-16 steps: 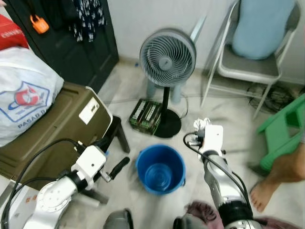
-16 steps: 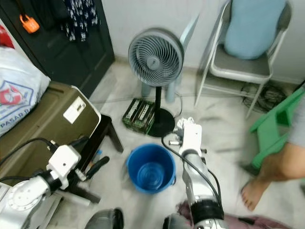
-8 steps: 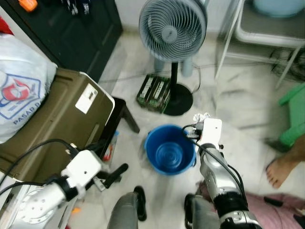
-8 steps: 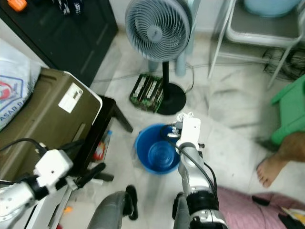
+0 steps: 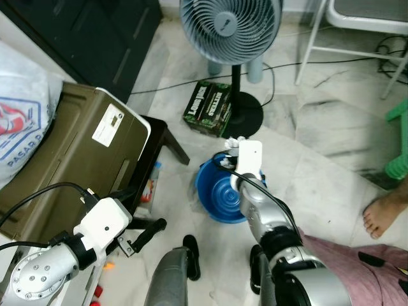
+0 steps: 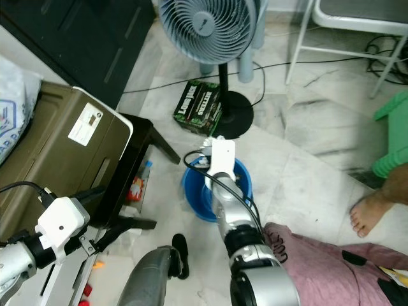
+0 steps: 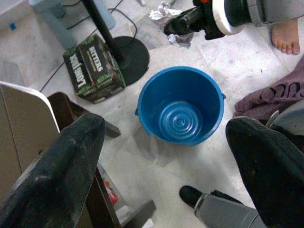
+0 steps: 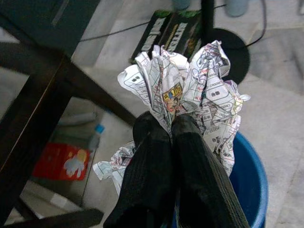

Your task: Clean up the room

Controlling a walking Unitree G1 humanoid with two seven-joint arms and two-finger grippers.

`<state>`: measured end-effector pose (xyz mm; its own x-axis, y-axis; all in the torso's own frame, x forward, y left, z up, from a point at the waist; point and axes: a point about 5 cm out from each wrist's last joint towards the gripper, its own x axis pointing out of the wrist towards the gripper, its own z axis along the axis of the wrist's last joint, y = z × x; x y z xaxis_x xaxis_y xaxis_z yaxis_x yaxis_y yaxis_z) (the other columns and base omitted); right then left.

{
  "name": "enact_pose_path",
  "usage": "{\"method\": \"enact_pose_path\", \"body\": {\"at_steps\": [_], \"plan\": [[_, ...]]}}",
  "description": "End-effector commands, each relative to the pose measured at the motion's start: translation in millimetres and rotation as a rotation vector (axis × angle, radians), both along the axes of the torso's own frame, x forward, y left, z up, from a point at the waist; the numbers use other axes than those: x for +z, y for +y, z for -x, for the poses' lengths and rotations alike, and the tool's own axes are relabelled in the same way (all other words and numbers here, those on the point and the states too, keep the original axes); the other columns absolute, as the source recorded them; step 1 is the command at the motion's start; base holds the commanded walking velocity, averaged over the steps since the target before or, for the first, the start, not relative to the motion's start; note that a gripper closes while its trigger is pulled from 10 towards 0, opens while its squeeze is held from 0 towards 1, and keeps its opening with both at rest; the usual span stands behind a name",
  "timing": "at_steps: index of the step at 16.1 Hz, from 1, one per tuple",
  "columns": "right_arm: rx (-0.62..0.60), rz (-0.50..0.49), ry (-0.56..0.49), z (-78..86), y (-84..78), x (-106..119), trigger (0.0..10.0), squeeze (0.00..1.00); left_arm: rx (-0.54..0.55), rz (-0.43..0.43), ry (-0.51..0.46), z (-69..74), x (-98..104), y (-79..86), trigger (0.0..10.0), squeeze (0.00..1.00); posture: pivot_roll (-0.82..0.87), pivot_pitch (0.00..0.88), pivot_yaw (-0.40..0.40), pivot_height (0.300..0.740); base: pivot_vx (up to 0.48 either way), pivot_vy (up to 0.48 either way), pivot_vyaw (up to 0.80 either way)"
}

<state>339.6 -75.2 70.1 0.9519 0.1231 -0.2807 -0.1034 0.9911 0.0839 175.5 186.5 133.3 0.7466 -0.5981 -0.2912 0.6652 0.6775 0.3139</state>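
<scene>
Marble floor (image 5: 319, 127), blue bucket (image 7: 180, 111) near a fan (image 5: 231, 29).
Right gripper (image 8: 172, 124) pinches crumpled paper (image 8: 183, 90) above the bucket's far rim; left gripper (image 7: 166, 147) spread wide (empty).

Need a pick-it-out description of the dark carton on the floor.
Start at the standing fan and follow its pole to the round black base. The carton lies touching that base, on the robot's left: dark green-black with pale lettering, unlike the blue bucket nearer the robot.
</scene>
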Motion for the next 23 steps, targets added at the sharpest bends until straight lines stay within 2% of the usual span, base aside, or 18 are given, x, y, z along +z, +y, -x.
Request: {"method": "enact_pose_path", "body": {"at_steps": [1, 5, 6, 7, 12, 18, 21, 23], "plan": [[0.043, 0.0, 0.05, 9.1, 15.5, -13.1, 10.0, 0.0, 0.01, -0.025, 0.034, 4.0, -2.1, 6.3, 10.0, 0.0, 0.27, 0.414, 0.215, 0.74, 0.0, 0.0, 0.0], [0.045, -0.014, 0.073, 11.6, 15.6, -20.2, 10.0, 0.0, 0.013, -0.032, 0.047, 6.4, -3.3, 7.6, 10.0, 0.0, 0.27, 0.418, 0.216, 0.74, 0.0, 0.0, 0.0], [0.037, -0.014, 0.071, 11.2, 13.8, -20.2, 10.0, 0.26, 0.024, -0.03, 0.048, 6.6, -3.4, 8.2, 10.0, 0.0, 0.27, 0.418, 0.216, 0.74, 0.0, 0.0, 0.0], [0.026, -0.019, 0.067, 10.6, 11.7, -20.1, 10.0, 1.0, 0.031, -0.029, 0.047, 6.9, -3.4, 8.4, 10.0, 0.0, 0.27, 0.42, 0.215, 0.74, 0.0, 0.0, 0.0], [0.027, -0.027, 0.036, 7.2, 12.2, -15.6, 10.0, 1.0, 0.035, -0.033, 0.052, 7.2, -6.1, 10.6, 10.0, 0.0, 0.27, 0.419, 0.217, 0.74, 0.0, 0.0, 0.0], [0.05, -0.053, 0.025, 11.2, 20.3, -17.2, 10.0, 1.0, 0.045, -0.034, 0.045, 6.2, -10.4, 11.9, 10.0, 0.0, 0.27, 0.415, 0.217, 0.74, 0.0, 0.0, 0.0], [0.114, -0.101, -0.01, 12.8, 29.9, -13.1, 10.0, 1.0, 0.07, -0.037, 0.06, 5.6, -33.2, 12.3, 10.0, 0.0, 0.25, 0.396, 0.204, 0.74, 0.0, 0.0, 0.0], [0.232, -0.103, -0.073, 22.7, 36.4, -12.4, 10.0, 1.0, 0.088, -0.025, 0.039, -1.3, -60.5, -8.3, 10.0, 0.0, 0.21, 0.347, 0.178, 0.74, 0.0, 0.0, 0.0]]}}
